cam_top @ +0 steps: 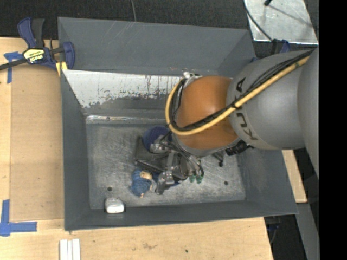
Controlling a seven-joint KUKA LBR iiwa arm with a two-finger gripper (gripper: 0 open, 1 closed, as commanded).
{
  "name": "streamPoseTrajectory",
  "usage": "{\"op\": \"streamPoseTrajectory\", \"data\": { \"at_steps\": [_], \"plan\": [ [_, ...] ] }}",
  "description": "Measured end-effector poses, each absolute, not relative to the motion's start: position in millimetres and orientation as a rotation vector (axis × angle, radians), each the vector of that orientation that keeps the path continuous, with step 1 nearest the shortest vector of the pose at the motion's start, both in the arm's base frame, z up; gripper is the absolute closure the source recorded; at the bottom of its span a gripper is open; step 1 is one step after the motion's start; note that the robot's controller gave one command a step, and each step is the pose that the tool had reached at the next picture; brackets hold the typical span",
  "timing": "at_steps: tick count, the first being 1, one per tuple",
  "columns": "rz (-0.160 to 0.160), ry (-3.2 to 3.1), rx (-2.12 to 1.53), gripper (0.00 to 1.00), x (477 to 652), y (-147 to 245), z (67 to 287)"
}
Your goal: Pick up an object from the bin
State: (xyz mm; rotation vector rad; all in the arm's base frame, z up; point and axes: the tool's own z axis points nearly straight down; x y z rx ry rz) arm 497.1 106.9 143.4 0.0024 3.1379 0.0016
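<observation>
A small blue ball [140, 186] with a tan patch lies on the bin floor, toward the bottom of the camera view and just left of my gripper [169, 176]. A flat black piece [147, 162] lies just above the ball and runs in under my gripper. Above that sits a dark blue lump [153, 136], close against my orange cover [203, 112]. My gripper is low in this little heap; whether it is apart or together I cannot tell. Some green bits [196, 179] lie just to its right. A small white block [114, 205] lies well apart, in the lower left corner of the bin [76, 161].
</observation>
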Motion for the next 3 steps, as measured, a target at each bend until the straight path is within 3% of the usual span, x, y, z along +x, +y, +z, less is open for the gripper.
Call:
{"op": "streamPoseTrajectory", "data": {
  "at_steps": [1, 2, 3],
  "plan": [
    [0.013, 3.120, -0.365, 0.00, 534.6, 76, 87],
    [0.013, 3.118, -0.365, 1.00, 534.9, 76, 88],
    [0.000, 2.985, -0.972, 1.00, 513.4, 65, 229]
  ]
}}
